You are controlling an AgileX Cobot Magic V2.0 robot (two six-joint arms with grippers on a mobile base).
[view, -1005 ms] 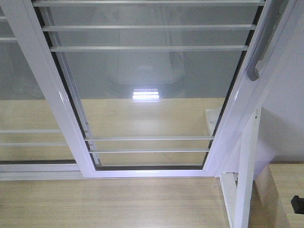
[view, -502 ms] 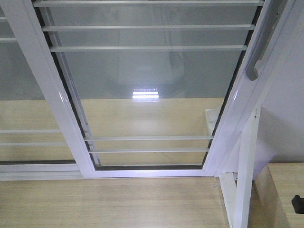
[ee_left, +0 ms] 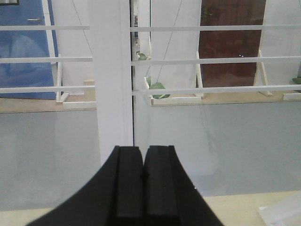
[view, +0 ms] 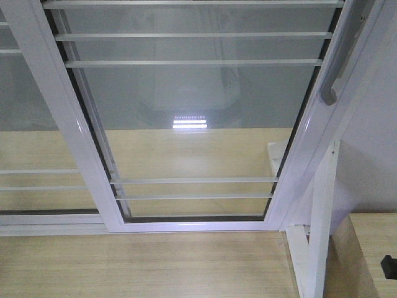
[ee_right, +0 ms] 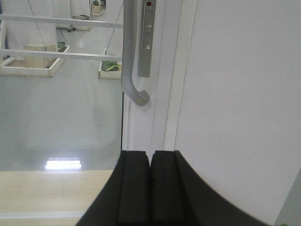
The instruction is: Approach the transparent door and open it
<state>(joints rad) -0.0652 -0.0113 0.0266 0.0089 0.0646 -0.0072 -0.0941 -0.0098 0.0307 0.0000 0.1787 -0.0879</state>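
Approach step looks done: door (view: 192,124) fills front view, appears closed against right jamb. Handle (ee_right: 128,56) above right gripper (ee_right: 150,155), not touching. Right gripper and left gripper (ee_left: 143,150) both pinched together, empty. Next, probably: part right fingers, rise, hook handle, slide door leftward.

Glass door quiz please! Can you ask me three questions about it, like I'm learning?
1. True or false: the right gripper is holding the handle.
2. In the front view, which side of the door has the handle? A left, B right, C middle.
3. Fill in: the left gripper is ____ (open or shut).
Key: 1 false, it is not touching the handle; 2 B; 3 shut.
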